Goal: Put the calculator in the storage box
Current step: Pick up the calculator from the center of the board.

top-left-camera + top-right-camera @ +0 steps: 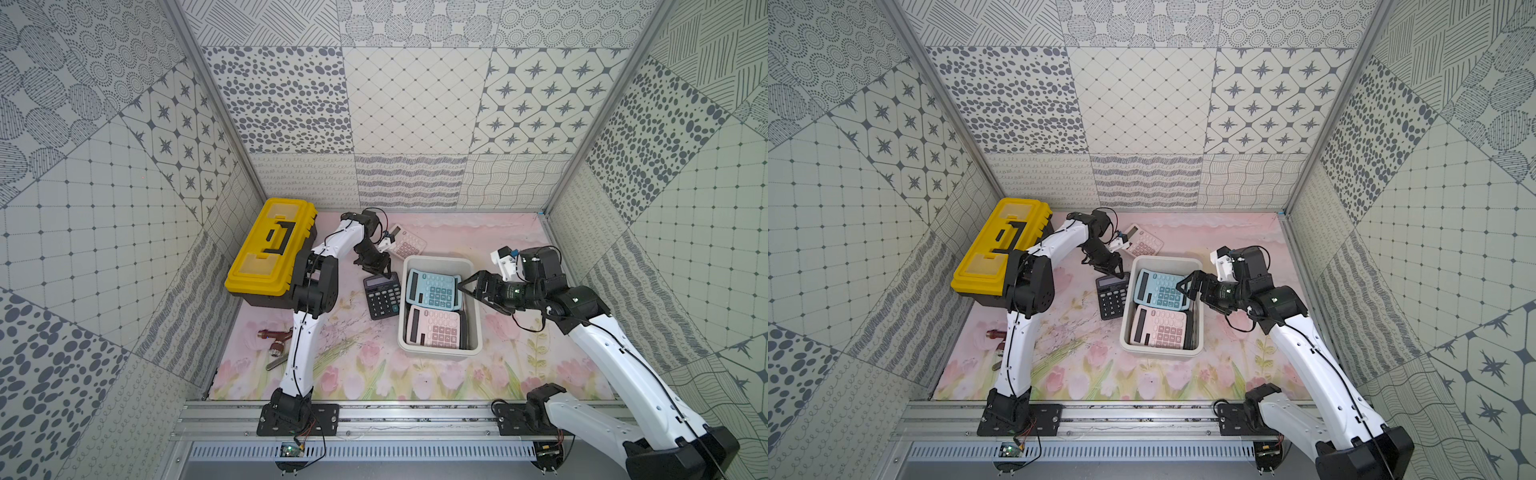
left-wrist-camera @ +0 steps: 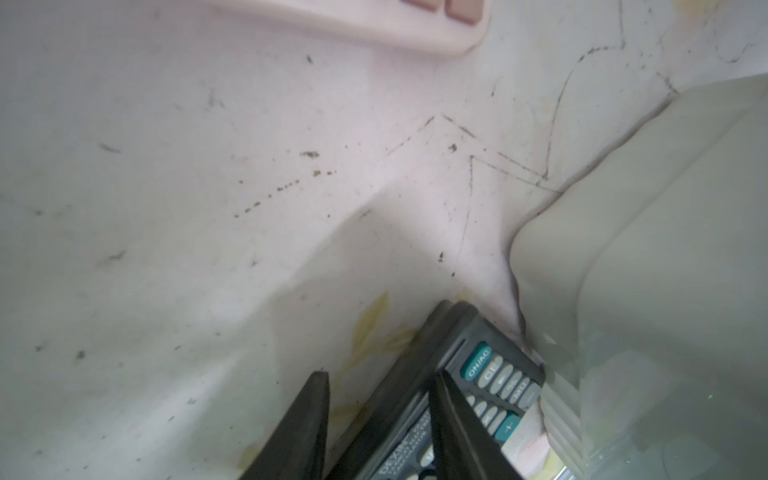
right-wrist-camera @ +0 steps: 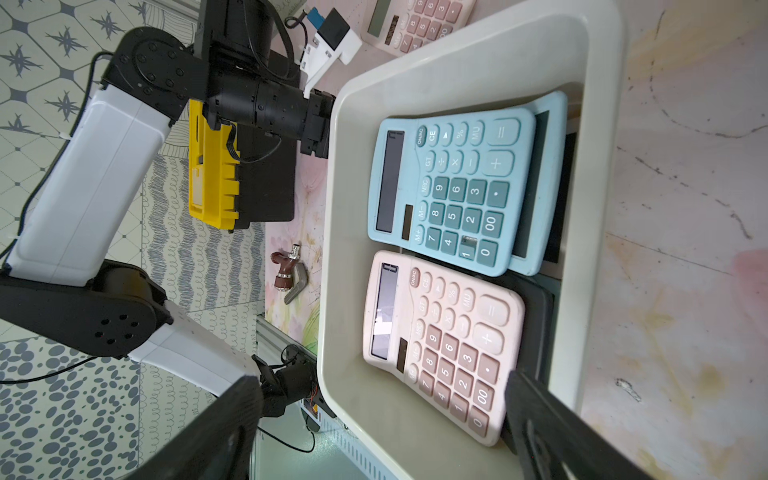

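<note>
Black calculator (image 1: pixel 382 297) lies flat on the table (image 1: pixel 353 374), just left of the storage box (image 1: pixel 476 328) and outside it. Left tool (image 1: pixel 383 272) is at its far end, jaws narrow and astride that edge; cannot tell whether they grip. Right tool (image 1: pixel 461 286) is wide and holds nothing, over the box's right rim. In the box: blue calculator (image 1: pixel 434 289) far, pink calculator (image 1: pixel 436 328) near.

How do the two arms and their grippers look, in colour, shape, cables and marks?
Both the left arm and the right arm have white shell links between black joint housings, with a thin black cable running along the shell. Each wrist carries a white camera bracket with a blue part. The left gripper and right gripper are black, with flat tapering fingers.
</note>
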{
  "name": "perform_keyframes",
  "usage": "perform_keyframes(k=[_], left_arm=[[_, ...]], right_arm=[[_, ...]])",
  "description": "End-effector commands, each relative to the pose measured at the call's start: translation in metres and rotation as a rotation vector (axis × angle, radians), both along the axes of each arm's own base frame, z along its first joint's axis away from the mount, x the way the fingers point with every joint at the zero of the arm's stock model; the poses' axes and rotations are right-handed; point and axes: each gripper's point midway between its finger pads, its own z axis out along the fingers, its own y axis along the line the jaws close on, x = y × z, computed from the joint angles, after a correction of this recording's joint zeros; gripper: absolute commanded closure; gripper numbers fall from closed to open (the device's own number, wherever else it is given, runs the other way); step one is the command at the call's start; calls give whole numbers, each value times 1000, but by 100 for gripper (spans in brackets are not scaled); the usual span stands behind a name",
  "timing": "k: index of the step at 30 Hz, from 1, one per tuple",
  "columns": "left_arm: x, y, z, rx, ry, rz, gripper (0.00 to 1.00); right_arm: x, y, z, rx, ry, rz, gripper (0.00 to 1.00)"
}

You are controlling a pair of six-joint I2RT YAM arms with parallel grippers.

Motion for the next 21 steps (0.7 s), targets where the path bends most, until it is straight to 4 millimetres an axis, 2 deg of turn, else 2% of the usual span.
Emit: perform_keyframes(k=[1,7,12,15,21], left_arm=[[-13,17,-5,78,38,34,61],[-23,26,-10,107,59,72,73],[-36,39,-15,162,61,108,88],[-34,47,-13,205,37,115,99],[-29,53,-2,241,-4,132,100]], right_arm=[[9,4,20,29,-60,8,3],[10,6,26,41,-61,5,3],[12,9,31,56,-56,8,3],[12,9,34,65,-58,10,3],[7,6,38,72,-72,-2,3]])
